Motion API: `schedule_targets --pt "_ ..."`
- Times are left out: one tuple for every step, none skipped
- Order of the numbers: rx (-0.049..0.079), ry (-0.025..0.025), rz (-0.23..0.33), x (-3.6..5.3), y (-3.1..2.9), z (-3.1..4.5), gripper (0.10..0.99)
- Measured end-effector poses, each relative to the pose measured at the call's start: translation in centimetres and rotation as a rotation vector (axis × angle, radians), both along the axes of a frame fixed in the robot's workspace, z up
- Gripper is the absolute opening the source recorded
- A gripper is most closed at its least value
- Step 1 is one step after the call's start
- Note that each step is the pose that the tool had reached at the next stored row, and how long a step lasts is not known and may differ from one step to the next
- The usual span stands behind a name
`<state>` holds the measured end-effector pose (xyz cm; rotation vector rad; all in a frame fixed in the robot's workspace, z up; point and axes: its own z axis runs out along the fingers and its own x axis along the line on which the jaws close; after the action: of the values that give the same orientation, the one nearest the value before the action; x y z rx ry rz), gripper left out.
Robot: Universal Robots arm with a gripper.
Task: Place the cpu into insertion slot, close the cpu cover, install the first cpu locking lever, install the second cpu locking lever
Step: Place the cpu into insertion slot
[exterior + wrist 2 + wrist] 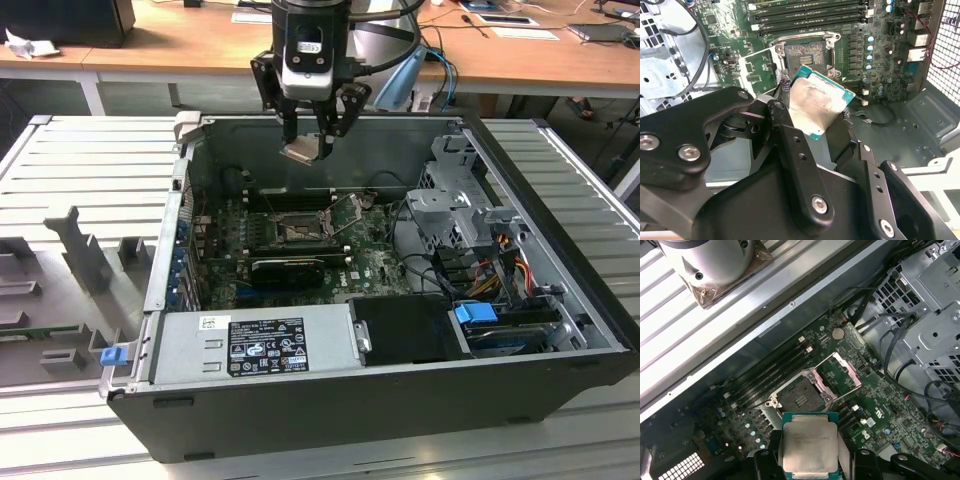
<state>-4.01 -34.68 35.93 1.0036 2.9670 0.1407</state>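
Observation:
My gripper (308,150) is shut on the cpu (303,152), a small silver-faced square chip with a green edge. It hangs above the open computer case, over the back wall side. In both wrist views the cpu (817,102) (809,442) sits between the black fingers (785,132) (860,460). Below it, apart from the chip, lies the insertion slot (300,232) (807,54) (800,397) on the green motherboard, its dark pin field bare. The cpu cover (350,212) (759,70) (842,371) stands swung up beside the slot.
A long black card (285,268) lies just in front of the slot, and memory sticks (290,200) run behind it. A grey power supply (255,345) fills the case front. A metal drive cage (450,200) with cables stands at the exterior view's right.

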Motion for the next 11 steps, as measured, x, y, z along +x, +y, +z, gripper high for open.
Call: schedule_targets --pt "0.000 -0.0001 -0.010 0.00 0.00 -0.01 0.529" --pt "0.000 -0.0001 -0.021 0.00 0.00 -0.02 0.529" --pt "0.000 0.0000 -0.035 0.00 0.00 -0.04 0.529" --pt "0.000 0.0000 -0.050 0.00 0.00 -0.06 0.529" --pt "0.000 0.0000 -0.061 0.00 0.00 -0.07 0.529" --pt "0.000 0.0001 -0.065 0.00 0.00 -0.08 0.529" --pt "0.000 0.0000 -0.070 0.00 0.00 -0.09 0.529" --pt "0.000 0.0000 -0.074 0.00 0.00 -0.11 0.529" --pt "0.000 0.0000 -0.081 0.00 0.00 -0.13 0.529" --pt "0.000 0.0000 -0.085 0.00 0.00 -0.15 0.529" --pt "-0.001 -0.0001 -0.090 0.00 0.00 -0.17 0.529"
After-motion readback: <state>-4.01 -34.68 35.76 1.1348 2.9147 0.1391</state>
